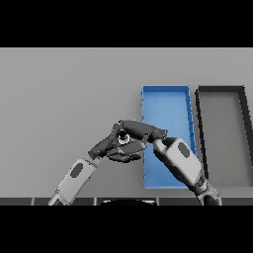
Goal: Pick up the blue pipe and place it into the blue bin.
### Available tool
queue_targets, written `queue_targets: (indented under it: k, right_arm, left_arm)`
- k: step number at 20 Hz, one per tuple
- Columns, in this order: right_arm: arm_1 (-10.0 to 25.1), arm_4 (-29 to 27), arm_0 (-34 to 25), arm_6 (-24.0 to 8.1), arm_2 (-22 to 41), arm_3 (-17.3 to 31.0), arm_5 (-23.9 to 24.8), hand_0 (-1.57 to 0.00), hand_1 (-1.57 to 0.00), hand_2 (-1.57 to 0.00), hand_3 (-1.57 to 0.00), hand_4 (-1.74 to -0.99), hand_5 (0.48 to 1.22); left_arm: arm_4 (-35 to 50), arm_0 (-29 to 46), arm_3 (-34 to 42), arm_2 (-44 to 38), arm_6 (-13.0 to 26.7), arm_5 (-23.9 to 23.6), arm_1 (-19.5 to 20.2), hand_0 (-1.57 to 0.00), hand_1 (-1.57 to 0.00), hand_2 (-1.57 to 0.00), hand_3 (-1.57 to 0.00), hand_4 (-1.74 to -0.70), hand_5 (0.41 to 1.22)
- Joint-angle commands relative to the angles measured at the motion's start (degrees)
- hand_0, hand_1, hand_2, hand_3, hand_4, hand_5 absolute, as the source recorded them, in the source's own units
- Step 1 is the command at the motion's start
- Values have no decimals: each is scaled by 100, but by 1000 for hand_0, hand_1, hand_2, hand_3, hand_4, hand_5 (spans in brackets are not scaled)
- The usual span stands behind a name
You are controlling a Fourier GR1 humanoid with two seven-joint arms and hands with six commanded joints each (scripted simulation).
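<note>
The right hand reaches leftward from its white and grey forearm, which comes in from the tabletop's near right edge and crosses over the near right part of the blue bin. Its dark fingers stretch out to the left, just past the bin's left wall, over the grey table, and a small light round shape shows under them; whether that is the blue pipe cannot be told, and the pipe does not show plainly anywhere in the head view. Whether this hand grips anything cannot be told either, since the two hands overlap there. The left hand rises from the near edge, left of centre, and meets the right hand from below and from the left, its dark fingers lying just under the right hand's fingers; how its fingers are set cannot be made out. The blue bin is a long open tray running from the near edge toward the middle of the tabletop, right of centre. Just beside it, on its right, lies a dark bin of similar shape with a grey floor, near the right edge.
</note>
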State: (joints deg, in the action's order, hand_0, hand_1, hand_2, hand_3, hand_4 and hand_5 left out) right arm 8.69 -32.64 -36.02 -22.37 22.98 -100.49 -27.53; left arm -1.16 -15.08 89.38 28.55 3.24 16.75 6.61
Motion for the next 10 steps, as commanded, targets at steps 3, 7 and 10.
queue_targets:
  k: [3, 7, 10]
  right_arm:
    - [13, -1070, -357, -687, -234, -66, 471, -1571, -1571, -1571, -1571, -1491, 1221]
    - [322, -1728, -1391, -836, -691, -96, 1015, -1571, -1571, -1571, -1571, -1493, 1221]
    - [520, -1900, -2162, -573, -992, 367, 957, -1571, -1571, -1571, -1571, -1495, 1221]
  left_arm:
    - [45, 125, 142, 80, 97, 25, 13, -11, -10, -10, -10, -918, 527]
    - [55, 91, 140, 29, 255, 4, 80, -4, -4, -3, -4, -926, 496]
    - [79, 179, 291, 84, 328, 30, 110, -2, -1, -1, -1, -925, 488]
